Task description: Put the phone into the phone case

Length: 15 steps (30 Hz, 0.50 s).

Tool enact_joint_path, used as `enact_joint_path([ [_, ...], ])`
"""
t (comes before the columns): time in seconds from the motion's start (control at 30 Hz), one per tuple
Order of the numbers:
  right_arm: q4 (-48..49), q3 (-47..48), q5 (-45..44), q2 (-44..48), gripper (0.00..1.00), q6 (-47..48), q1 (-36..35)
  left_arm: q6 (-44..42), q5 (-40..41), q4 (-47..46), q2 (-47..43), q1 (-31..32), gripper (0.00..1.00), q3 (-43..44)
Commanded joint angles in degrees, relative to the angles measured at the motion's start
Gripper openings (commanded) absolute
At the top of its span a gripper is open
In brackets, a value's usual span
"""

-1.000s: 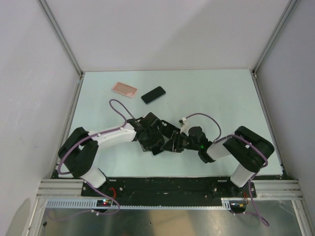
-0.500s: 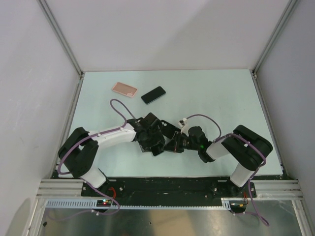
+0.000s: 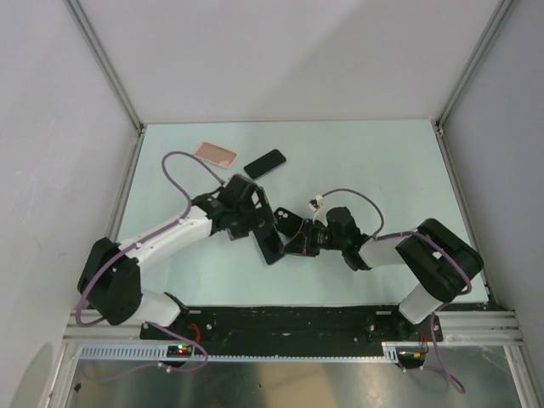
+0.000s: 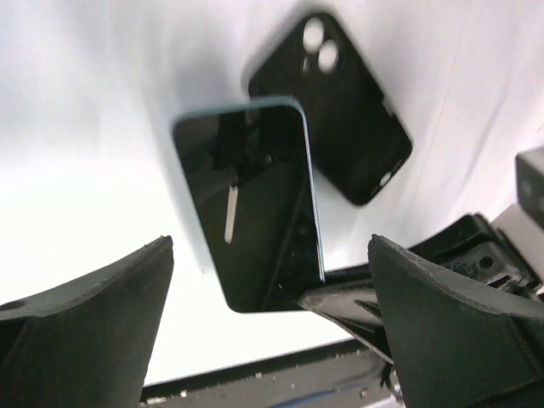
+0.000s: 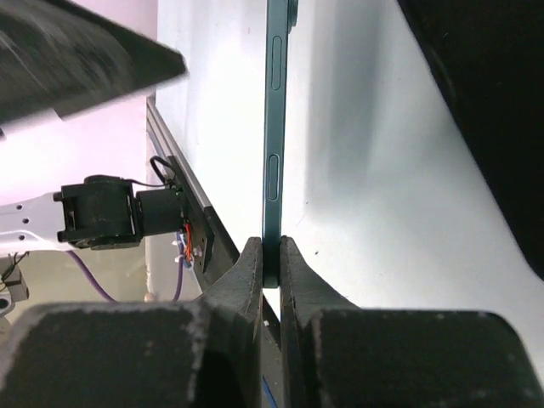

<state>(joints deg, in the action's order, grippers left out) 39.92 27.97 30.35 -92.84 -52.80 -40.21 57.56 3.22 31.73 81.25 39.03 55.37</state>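
as both reach inward to meet mid-frame, the right tool pinches the teal-edged phone by one end; the left tool gapes wide; the pink phone case lies upper left on the desk.

The phone has its lower corner tucked behind the right gripper in the left wrist view, runs off the top edge as a thin sliver in the right wrist view, and from above shows as a dark slab between the grippers.
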Motion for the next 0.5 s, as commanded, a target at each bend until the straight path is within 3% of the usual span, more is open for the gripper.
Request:
enact_joint_path([
  [0.0,-4.0,3.22,4.65,4.83,0.0,3.48,3.19,-9.81,1.81,1.09,-2.15,-6.41,1.0,5.06],
  [0.23,-19.73,6.71,9.57,12.89,0.0,7.53,9.84,-15.78,-1.24,1.08,3.84,-13.16,0.99,14.91],
  [0.37,-34.64,10.82,11.1,17.02,0.0,11.9,14.52,-19.23,-1.92,1.09,10.86,-13.62,0.95,22.3],
  [0.47,-43.21,12.35,13.45,19.17,0.0,15.24,18.36,-22.35,-4.86,1.03,17.42,-13.58,0.86,27.49],
])
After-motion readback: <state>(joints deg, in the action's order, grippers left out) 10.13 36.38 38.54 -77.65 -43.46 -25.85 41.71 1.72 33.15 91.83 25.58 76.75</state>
